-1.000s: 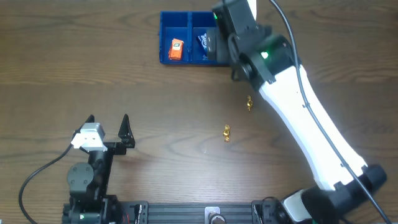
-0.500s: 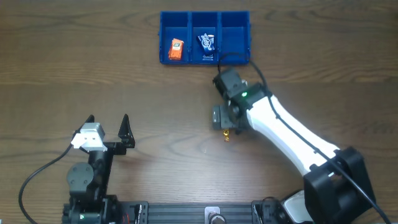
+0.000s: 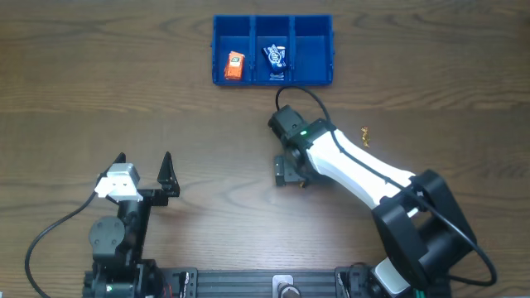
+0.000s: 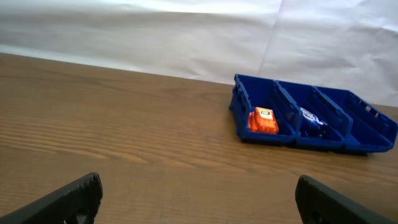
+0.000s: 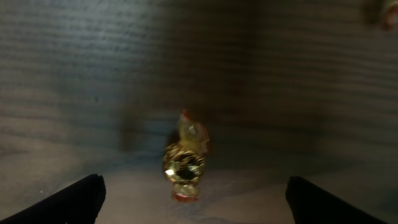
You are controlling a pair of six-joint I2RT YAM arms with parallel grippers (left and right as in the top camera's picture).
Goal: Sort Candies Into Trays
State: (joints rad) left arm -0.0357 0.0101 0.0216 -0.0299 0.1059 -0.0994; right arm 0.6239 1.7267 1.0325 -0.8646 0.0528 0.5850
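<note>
A gold-wrapped candy (image 5: 185,163) lies on the wooden table, between the fingers of my right gripper (image 5: 194,188), which is open and low over it. In the top view this gripper (image 3: 290,172) sits at the table's middle. A second gold candy (image 3: 365,135) lies to its right. The blue three-compartment tray (image 3: 313,50) stands at the back; its left compartment holds an orange candy (image 3: 236,66) and the middle one a blue candy (image 3: 276,56). My left gripper (image 3: 143,165) stands open and empty at the front left, far from the tray (image 4: 367,127).
The right arm (image 3: 356,165) stretches diagonally from the front right corner to the table's middle, with its cable looping above it. Bare wooden table (image 3: 99,91) spreads to the left and in front of the tray.
My right gripper has come back from over the tray and dropped low over a gold candy at the table's middle. Another gold candy now shows farther right. The left arm is unmoved.
</note>
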